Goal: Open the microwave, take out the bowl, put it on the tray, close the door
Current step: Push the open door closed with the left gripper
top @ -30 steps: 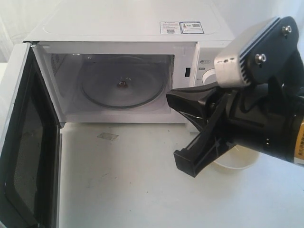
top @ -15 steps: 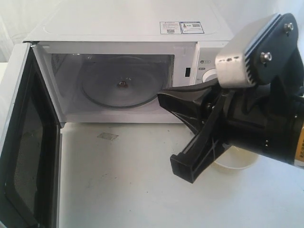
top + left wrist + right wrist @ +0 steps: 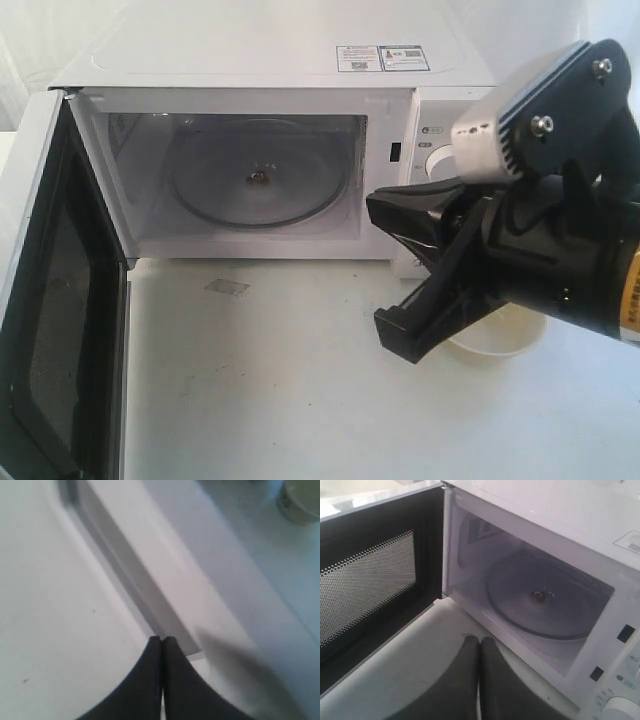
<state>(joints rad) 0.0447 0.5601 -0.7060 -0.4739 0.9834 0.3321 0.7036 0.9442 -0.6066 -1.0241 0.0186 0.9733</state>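
The white microwave (image 3: 270,60) stands open, its door (image 3: 50,300) swung out to the left with the dark window facing inward. Only the clear glass turntable (image 3: 258,180) lies in the cavity. The cream bowl (image 3: 505,335) sits on the white surface in front of the control panel, mostly hidden behind my right arm. My right gripper (image 3: 372,208) hovers shut and empty just right of the cavity opening, above and left of the bowl. Its wrist view shows the shut gripper (image 3: 480,640) facing the door (image 3: 370,580) and turntable (image 3: 545,600). My left gripper (image 3: 161,640) is shut over a white surface.
A white dial (image 3: 437,160) shows on the control panel behind my right arm. A small sticker patch (image 3: 227,288) lies on the white table before the cavity. In the left wrist view a pale round container (image 3: 300,502) stands far off beside a grey ledge (image 3: 125,575).
My right gripper pushed a little left toward the cavity, then drew back right and slightly up. Door, turntable and bowl have not moved.
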